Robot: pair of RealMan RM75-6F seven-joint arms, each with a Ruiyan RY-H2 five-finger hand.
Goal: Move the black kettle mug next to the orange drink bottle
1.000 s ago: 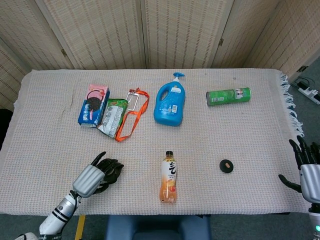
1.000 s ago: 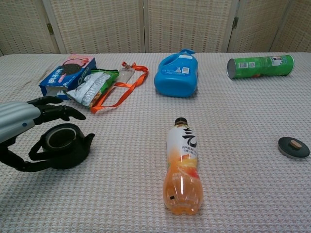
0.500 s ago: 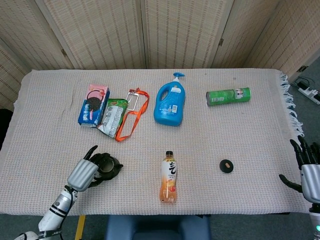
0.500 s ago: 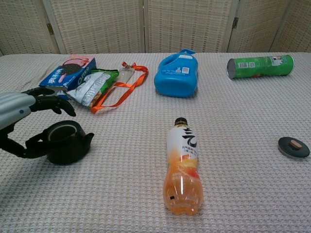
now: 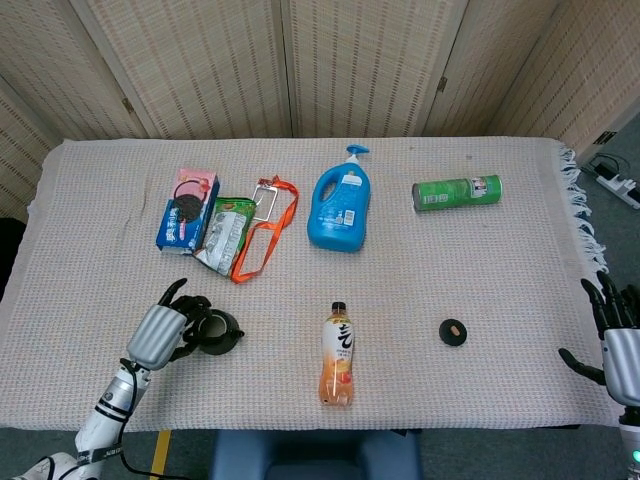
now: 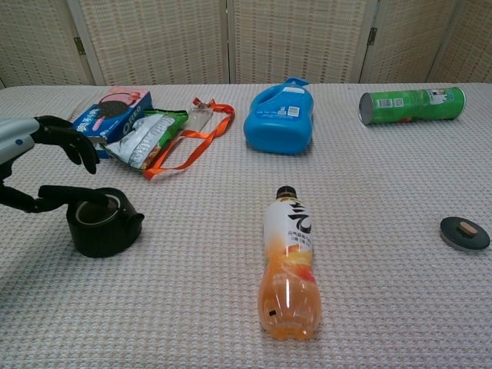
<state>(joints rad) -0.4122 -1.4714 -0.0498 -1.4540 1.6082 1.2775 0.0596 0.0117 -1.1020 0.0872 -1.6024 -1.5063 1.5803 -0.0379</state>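
Left robot hand (image 6: 46,165) cut by chest view's left edge. Right robot hand (image 5: 612,335) clipped at head view's lower right, absent from chest view. Black kettle mug (image 5: 212,331) half hidden in head view.

Blue cookie box (image 6: 108,114): white lettering, probably "OREO", blurred at this range. Orange drink bottle (image 6: 289,265): large dark characters on white label, not legible. Green can (image 6: 412,104) and blue detergent jug (image 6: 280,115): print too small to read.
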